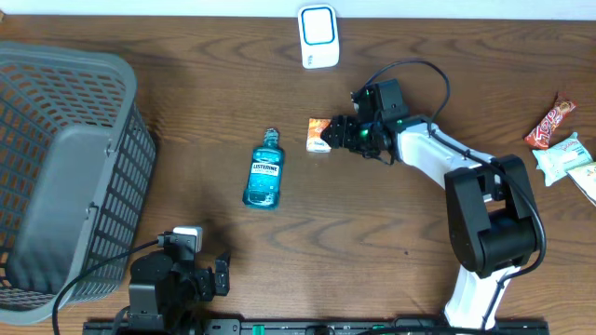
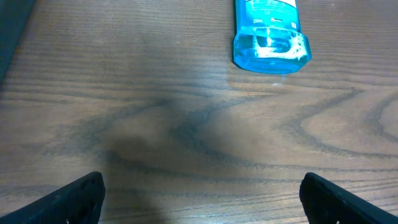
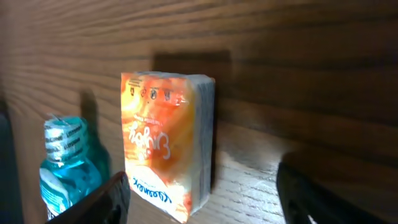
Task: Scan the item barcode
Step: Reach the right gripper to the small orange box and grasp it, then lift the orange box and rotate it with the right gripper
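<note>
**Two claws open, orange packet framed by the right one**

Nearest the robot, the left claw point(image 1: 223, 276) hangs raised at the front edge of the bench point(image 1: 186, 93), its fingers point(image 2: 74, 199) spread as wide as they go with nothing between them. Just beyond it a blue mouthwash bottle point(image 1: 264, 170) lies flat on the wood, its base turned toward that claw. A grey mesh basket point(image 1: 65, 60) fills the left side.

Farther back, near the middle, the orange packet point(image 1: 319, 135) sits on the bench, to the right of the bottle. The right claw point(image 1: 333, 132) meets it from the right with its fingers parted to either side. One finger is just beside a corner of the packet and the other stands apart, so no grip shows.

Snack wrappers point(image 1: 551, 123) lie at the right edge. At the far edge, beyond the packet, stands a white scanner point(image 1: 318, 35).
</note>
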Controlling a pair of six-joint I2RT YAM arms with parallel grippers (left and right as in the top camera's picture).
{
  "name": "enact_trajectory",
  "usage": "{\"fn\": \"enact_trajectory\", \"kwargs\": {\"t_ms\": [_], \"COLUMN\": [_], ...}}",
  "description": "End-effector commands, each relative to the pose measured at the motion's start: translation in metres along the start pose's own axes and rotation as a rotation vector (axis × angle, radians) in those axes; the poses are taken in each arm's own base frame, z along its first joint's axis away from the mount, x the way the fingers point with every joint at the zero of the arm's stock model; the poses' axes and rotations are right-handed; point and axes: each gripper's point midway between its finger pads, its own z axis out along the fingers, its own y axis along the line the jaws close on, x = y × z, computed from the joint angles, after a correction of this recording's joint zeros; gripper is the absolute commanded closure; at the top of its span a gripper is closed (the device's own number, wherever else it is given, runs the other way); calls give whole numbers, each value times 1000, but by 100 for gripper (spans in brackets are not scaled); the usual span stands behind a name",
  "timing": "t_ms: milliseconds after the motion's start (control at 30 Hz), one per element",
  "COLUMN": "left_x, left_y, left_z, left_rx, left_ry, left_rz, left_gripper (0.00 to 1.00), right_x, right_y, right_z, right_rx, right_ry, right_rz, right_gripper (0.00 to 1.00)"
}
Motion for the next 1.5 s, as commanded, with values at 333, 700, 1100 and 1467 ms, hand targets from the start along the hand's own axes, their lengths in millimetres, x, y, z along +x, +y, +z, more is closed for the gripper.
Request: {"fn": "enact_trajectory", "kwargs": {"t_ms": [333,700,1100,1467], "left_x": [2,2,2,2], "left_y": [-1,-1,-1,-1], "left_z": [1,1,1,1], "left_rx": [3,3,3,3], "left_ry": [7,7,7,7], "left_rz": [-3,-3,-3,-3], "left_gripper": [0,0,0,0], "right_x": [26,57,52,51], "right_y": [-17,-40,7,36], "right_z": [28,54,17,-67], "right_rx": [-4,35,-432,-976], "right_ry": [30,132,247,324], "right_rz": [69,82,38,-13], "right_gripper": [34,87,99,99]}}
